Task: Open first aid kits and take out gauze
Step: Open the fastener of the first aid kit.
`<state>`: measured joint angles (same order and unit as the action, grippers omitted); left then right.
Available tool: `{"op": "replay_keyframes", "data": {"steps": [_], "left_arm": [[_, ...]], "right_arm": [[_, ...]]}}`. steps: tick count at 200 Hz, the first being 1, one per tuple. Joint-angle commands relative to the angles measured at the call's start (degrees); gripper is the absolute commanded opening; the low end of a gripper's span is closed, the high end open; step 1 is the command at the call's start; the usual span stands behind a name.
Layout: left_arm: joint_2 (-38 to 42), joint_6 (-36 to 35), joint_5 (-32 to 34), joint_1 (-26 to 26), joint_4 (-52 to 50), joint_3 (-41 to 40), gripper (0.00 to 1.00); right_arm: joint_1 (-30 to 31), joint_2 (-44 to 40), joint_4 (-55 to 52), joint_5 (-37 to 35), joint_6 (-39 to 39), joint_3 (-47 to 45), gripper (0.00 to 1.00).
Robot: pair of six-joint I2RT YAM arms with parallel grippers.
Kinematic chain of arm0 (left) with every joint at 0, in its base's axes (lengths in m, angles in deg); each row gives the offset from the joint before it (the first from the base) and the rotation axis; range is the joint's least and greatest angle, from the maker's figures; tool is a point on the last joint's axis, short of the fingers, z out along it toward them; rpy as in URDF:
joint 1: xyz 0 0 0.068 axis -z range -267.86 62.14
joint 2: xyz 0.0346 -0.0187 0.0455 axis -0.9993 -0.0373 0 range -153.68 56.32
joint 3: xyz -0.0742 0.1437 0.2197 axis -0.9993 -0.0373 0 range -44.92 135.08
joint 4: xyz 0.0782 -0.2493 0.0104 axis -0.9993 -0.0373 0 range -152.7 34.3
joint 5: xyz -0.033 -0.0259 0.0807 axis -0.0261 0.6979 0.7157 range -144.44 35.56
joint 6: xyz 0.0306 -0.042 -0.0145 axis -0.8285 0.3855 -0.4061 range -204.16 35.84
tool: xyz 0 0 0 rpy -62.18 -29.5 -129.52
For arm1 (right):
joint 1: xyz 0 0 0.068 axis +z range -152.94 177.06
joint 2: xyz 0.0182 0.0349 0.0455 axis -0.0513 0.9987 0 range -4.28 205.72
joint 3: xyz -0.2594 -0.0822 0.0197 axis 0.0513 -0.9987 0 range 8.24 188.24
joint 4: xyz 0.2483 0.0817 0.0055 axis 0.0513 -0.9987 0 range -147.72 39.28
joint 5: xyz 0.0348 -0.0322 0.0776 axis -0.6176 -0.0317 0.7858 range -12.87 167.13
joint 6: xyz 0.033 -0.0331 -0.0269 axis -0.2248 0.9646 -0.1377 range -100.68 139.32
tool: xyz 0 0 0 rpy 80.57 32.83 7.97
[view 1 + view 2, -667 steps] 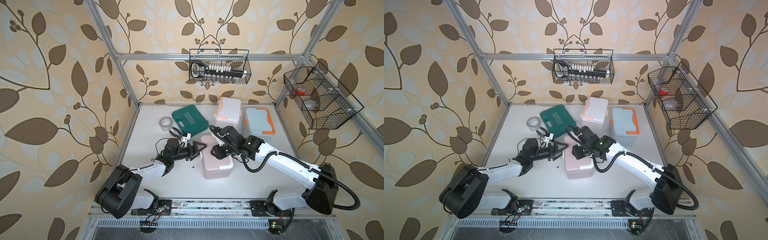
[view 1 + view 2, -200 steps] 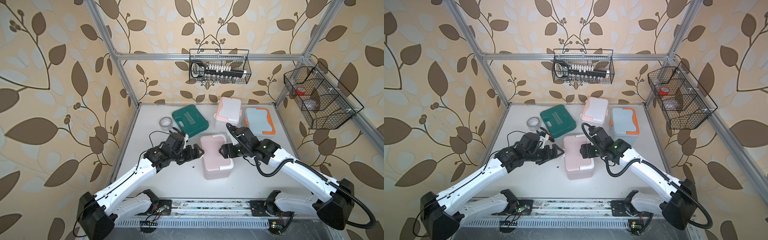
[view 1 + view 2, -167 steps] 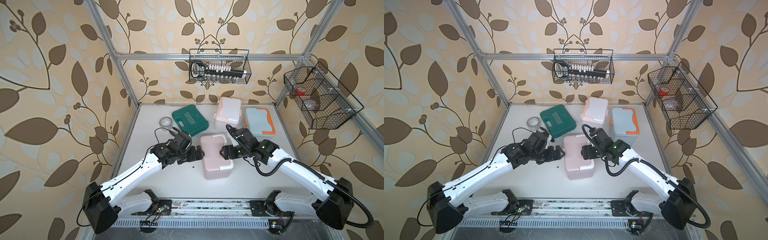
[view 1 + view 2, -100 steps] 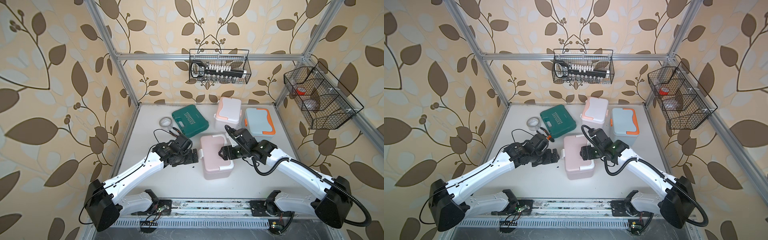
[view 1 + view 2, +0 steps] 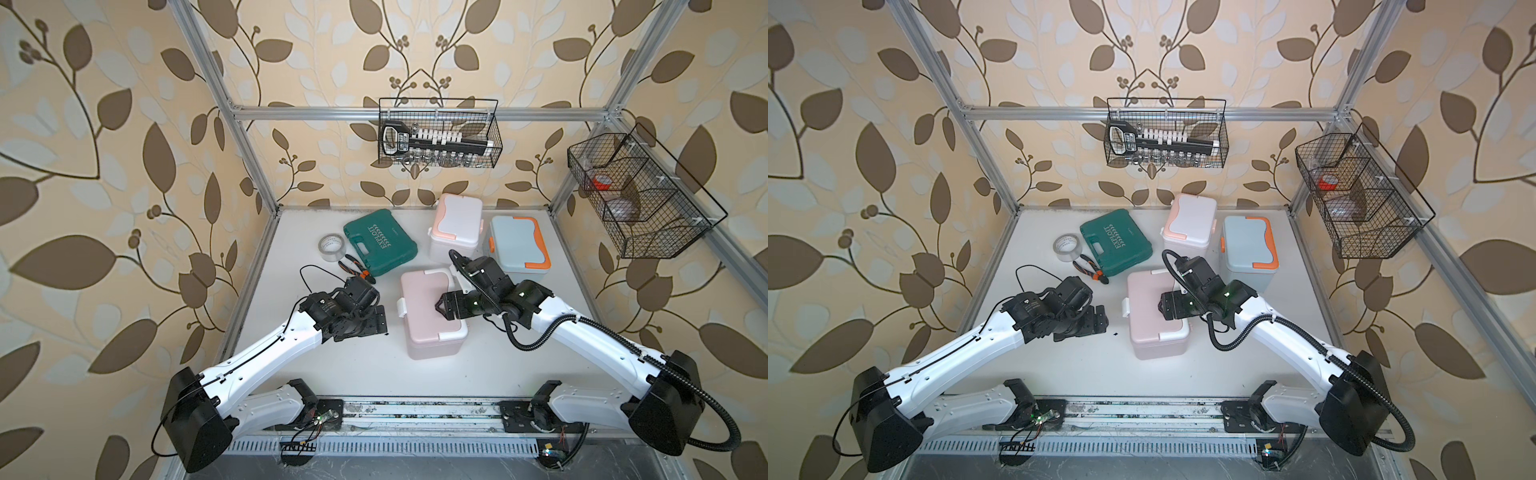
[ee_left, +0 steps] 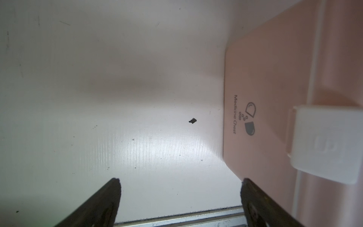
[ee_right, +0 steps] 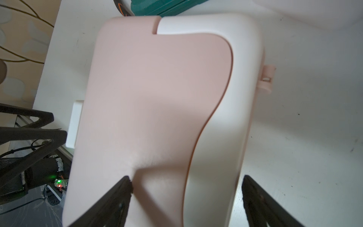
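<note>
The dusty pink first aid kit [image 5: 419,316] [image 5: 1150,320] stands shut at mid table. Its white latch [image 6: 324,145] faces my left gripper [image 5: 380,322] [image 6: 179,188], which is open and low beside that side, holding nothing. My right gripper [image 5: 440,309] [image 7: 185,182] is open over the lid. One of its fingertips [image 7: 125,186] rests at the pink lid [image 7: 153,88]; the other hangs past the kit's white edge. Behind stand the white and peach kit [image 5: 457,224] and the blue and orange kit [image 5: 517,245], both shut. The gauze is hidden.
At the back left lie a green case [image 5: 380,243], a tape roll [image 5: 331,248] and pliers [image 5: 353,269]. A wire basket [image 5: 438,137] hangs on the back wall and another [image 5: 636,195] on the right frame. A black speck [image 6: 192,120] lies near the pink kit.
My left arm has drawn back from the pink kit's latch side, to the left and toward the front. The right gripper has held over the lid, shifting only slightly.
</note>
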<state>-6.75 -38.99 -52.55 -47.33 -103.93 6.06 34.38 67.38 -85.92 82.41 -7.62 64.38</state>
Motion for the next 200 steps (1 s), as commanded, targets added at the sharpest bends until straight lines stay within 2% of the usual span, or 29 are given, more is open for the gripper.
{"op": "replay_keyframes", "data": {"steps": [1, 39, 93, 128, 200], "left_arm": [[0.92, -0.64, -3.26, 0.28, 3.71, 1.55, 0.99], [-4.95, -2.66, -6.57, 0.48, 5.96, 8.22, 0.99], [-11.88, -4.74, -6.59, 1.14, 6.36, 13.57, 0.99], [-12.74, -4.76, -3.47, 1.17, 3.96, 12.20, 0.99], [-6.51, -1.56, 1.74, 0.52, 0.50, 5.07, 0.99]], "right_arm": [[-0.18, 1.07, -0.55, 0.59, 0.69, -1.21, 0.87], [-0.20, 0.90, -0.48, 0.37, 0.60, -1.37, 0.87], [-0.22, 0.97, -0.57, 0.36, 0.76, -1.46, 0.87], [-0.32, 1.33, -0.40, 0.60, 0.99, -1.63, 0.87], [-0.32, 1.34, 0.26, 1.18, 0.92, -2.26, 0.87]]}}
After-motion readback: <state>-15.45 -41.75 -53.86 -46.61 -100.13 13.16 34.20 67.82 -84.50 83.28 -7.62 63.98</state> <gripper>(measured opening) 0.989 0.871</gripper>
